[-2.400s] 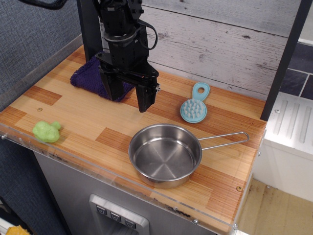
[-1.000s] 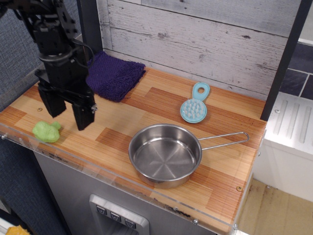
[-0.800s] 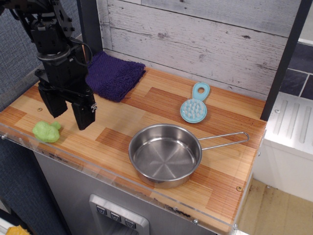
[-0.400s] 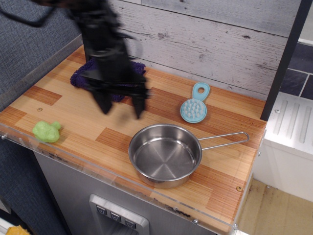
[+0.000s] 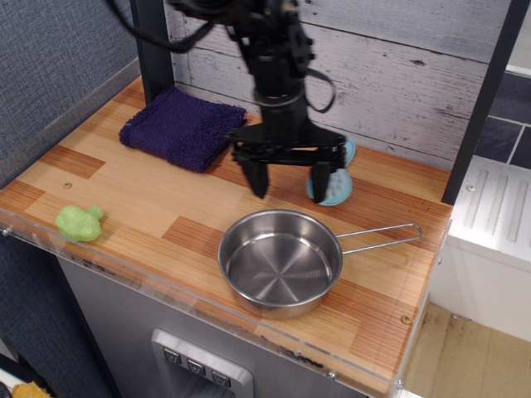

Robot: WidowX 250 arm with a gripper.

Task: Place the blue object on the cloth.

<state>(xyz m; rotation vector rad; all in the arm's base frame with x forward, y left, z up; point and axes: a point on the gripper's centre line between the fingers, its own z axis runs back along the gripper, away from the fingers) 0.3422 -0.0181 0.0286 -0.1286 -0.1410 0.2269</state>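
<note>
The light-blue scrub brush (image 5: pixel 338 187) lies on the wooden counter at the back right, partly hidden behind my gripper's right finger. The dark purple cloth (image 5: pixel 182 126) lies flat at the back left, with nothing on it. My black gripper (image 5: pixel 290 181) hangs just left of the brush, above the counter and behind the pan. Its jaws are spread wide and hold nothing. One finger (image 5: pixel 259 177) is to the left, the other (image 5: pixel 321 179) overlaps the brush's left edge. I cannot tell if that finger touches the brush.
A steel pan (image 5: pixel 280 262) with a wire handle (image 5: pixel 380 235) sits at the front centre-right. A green lumpy toy (image 5: pixel 79 222) lies near the front left edge. A plank wall (image 5: pixel 398 75) backs the counter and a black post (image 5: pixel 149 41) stands at the back left.
My gripper swung from the front left by the green toy across the counter to the right, and now hangs beside the blue brush. The objects have not moved.
</note>
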